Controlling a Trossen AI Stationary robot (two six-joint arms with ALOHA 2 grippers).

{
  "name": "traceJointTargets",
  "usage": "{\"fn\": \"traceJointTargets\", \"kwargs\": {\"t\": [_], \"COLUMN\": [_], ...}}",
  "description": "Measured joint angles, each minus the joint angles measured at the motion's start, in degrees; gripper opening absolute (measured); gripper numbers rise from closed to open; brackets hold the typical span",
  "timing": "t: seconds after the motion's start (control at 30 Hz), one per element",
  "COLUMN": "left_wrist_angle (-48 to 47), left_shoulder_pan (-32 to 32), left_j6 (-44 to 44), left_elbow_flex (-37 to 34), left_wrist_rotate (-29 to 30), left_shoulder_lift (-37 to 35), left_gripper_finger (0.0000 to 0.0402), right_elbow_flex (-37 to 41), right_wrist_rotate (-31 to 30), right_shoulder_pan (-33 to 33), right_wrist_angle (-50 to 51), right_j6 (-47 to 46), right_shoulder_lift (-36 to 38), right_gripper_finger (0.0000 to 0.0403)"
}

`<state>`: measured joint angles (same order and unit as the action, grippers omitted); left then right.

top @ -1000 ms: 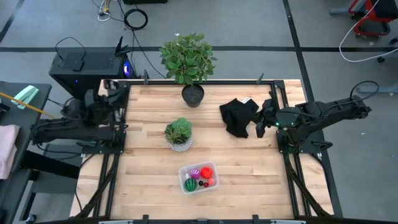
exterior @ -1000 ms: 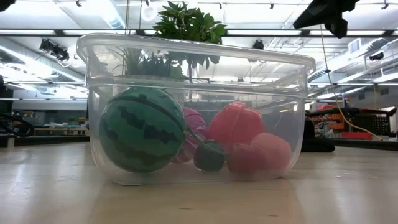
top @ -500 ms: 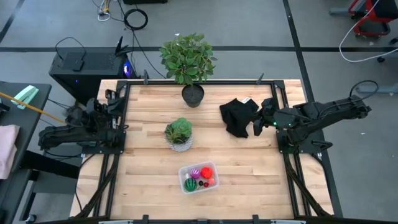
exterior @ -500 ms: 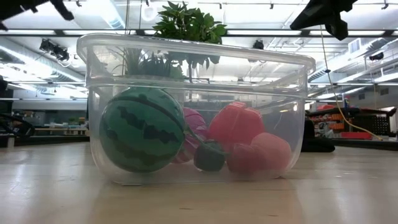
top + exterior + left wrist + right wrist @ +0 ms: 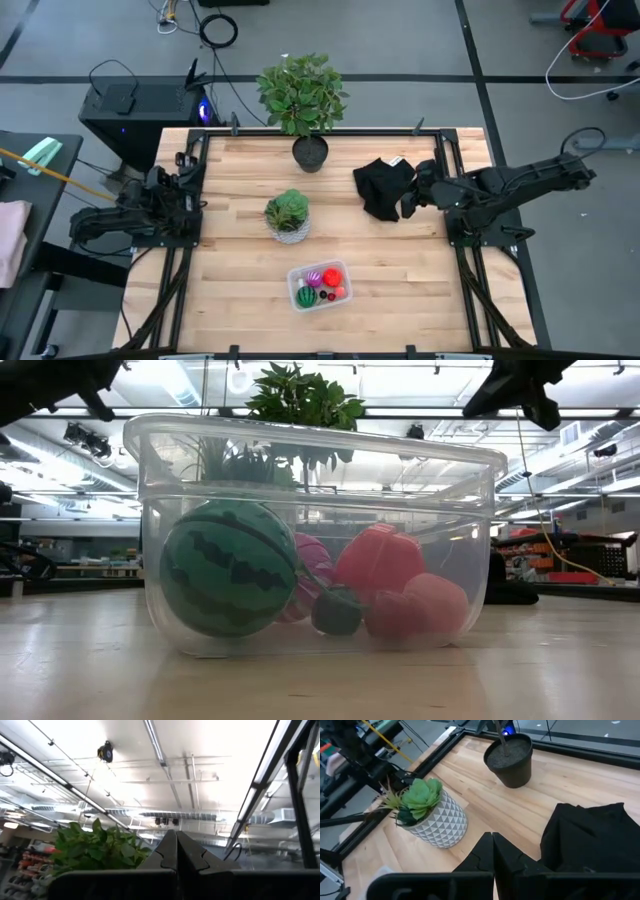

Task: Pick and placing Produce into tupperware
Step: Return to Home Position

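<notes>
The clear tupperware (image 5: 319, 285) stands on the table near its front edge, and its wall (image 5: 470, 510) fills the low view. Inside lies the produce: a green striped ball (image 5: 228, 568), a red piece (image 5: 378, 560), a purple-pink piece (image 5: 312, 575), a small dark piece (image 5: 337, 610) and a pink-red piece (image 5: 425, 608). My left gripper (image 5: 188, 190) is drawn back at the table's left edge, shut (image 5: 176, 850), pointing up at the ceiling. My right gripper (image 5: 412, 198) hangs shut (image 5: 492, 851) in the air by the right side of a black cloth, tipped down toward the table.
A black cloth (image 5: 383, 186) lies crumpled at the far right. A small succulent in a white patterned pot (image 5: 288, 216) stands mid-table. A tall leafy plant in a dark pot (image 5: 309, 152) stands at the far edge. Bare wood lies left and right of the tupperware.
My left arm has folded down and drawn back toward the table's left edge, its gripper staying shut and sinking into the top left corner of the low view. The tupperware and the produce have not moved.
</notes>
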<state>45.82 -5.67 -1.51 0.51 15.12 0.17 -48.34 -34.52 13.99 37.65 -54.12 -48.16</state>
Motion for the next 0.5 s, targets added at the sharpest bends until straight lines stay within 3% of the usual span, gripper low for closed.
{"fn": "traceJointTargets", "kwargs": {"t": [0.27,0.5], "left_wrist_angle": [-3.85,-19.52], "left_shoulder_pan": [0.00,0.02], "left_j6": [0.81,-3.98], "left_elbow_flex": [0.00,-0.02], "left_wrist_rotate": [-0.72,-2.01], "left_shoulder_lift": [0.10,0.19], "left_gripper_finger": [0.0000,0.0000], "right_elbow_flex": [0.00,0.00], "right_wrist_rotate": [0.04,0.46], "right_shoulder_pan": [0.00,0.00], "right_wrist_angle": [0.02,0.04], "right_j6": [-1.43,-1.37], "right_shoulder_lift": [-1.66,-1.20], "right_gripper_finger": [0.0001,0.0001]}}
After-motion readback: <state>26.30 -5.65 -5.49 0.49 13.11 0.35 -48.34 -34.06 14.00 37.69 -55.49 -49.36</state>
